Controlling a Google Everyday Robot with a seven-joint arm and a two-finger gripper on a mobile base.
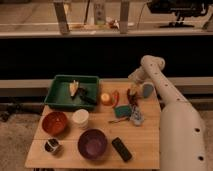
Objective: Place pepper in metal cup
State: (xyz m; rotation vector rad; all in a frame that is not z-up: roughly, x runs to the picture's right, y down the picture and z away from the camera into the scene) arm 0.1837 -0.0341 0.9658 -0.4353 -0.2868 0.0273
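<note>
Wooden counter [146,142] carries everything, and the bulky white arm [180,130] cuts off its right edge. The pincer [132,93] hangs low to the right of the green tray [56,98]. It is a pale shape above a dark thing on the counter, and whether it is wide or narrow cannot be told. A pale grey-blue rounded thing [148,90] just right of it is hard to make out.

The tray holds a yellowish wedge-shaped piece [74,87] and a dark item [86,95] too dim to identify. The pepper [116,97], slim and red, lies on the counter right of the tray, between a round orange fruit [105,98] and the pincer.

The metal cup [51,146], small, squat and shiny with a dark inside, stands well in front of the tray's left end. Also in front of the tray are a smooth red bowl [55,122], a cream cup [80,118] and a round purple bowl [92,144].
</note>
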